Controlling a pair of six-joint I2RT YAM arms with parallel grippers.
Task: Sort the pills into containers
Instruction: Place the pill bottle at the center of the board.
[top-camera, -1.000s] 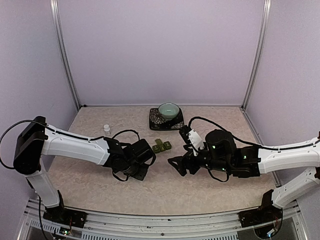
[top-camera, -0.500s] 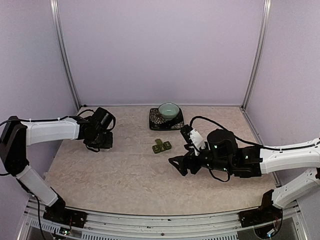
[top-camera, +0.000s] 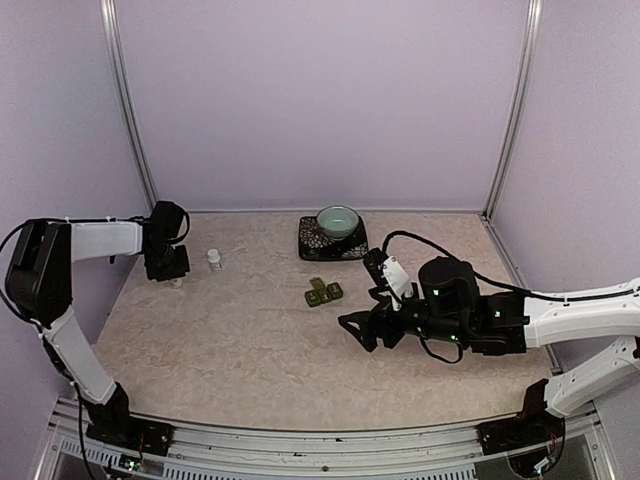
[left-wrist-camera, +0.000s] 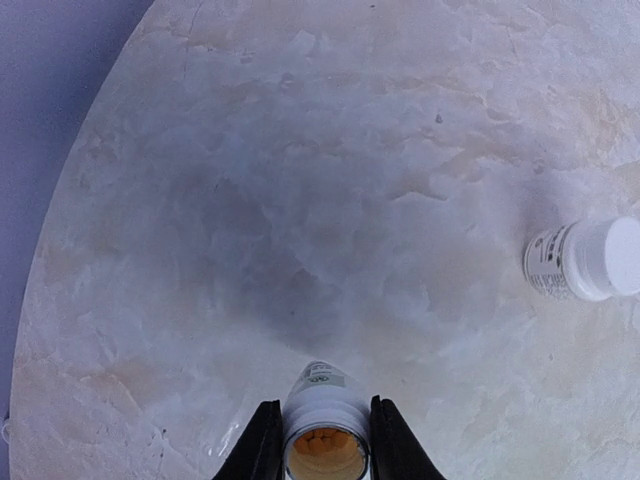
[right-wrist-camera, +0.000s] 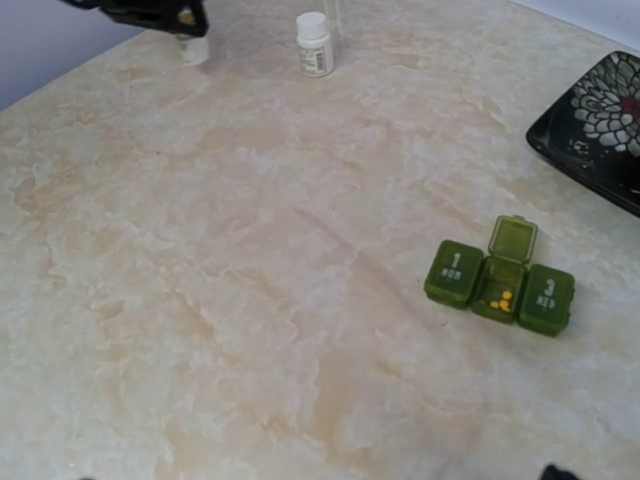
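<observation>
Left claw (left-wrist-camera: 325, 440) clamped on an uncapped pill bottle (left-wrist-camera: 322, 395), right claw (top-camera: 352, 330) wide open, empty; tilting it could spill pills (left-wrist-camera: 322, 455).

Robot test cell in a lab. Plain lavender wall panels (top-camera: 320, 100) close in three sides, joined by bare aluminium posts (top-camera: 128, 110) at the far corners. The bench (top-camera: 250, 350) has a pale marble-look top and a metal rail (top-camera: 320, 440) along its near edge. Two white-and-black robot arms, the left arm (top-camera: 105, 240) and the right arm (top-camera: 580, 315), are mounted at the near corners, with black cables (top-camera: 400, 238) looping loose. Small props sit toward the far edge: green pill box (top-camera: 323, 292), white bottle (top-camera: 214, 259), bowl (top-camera: 338, 220) on a patterned tray (top-camera: 310, 238).
</observation>
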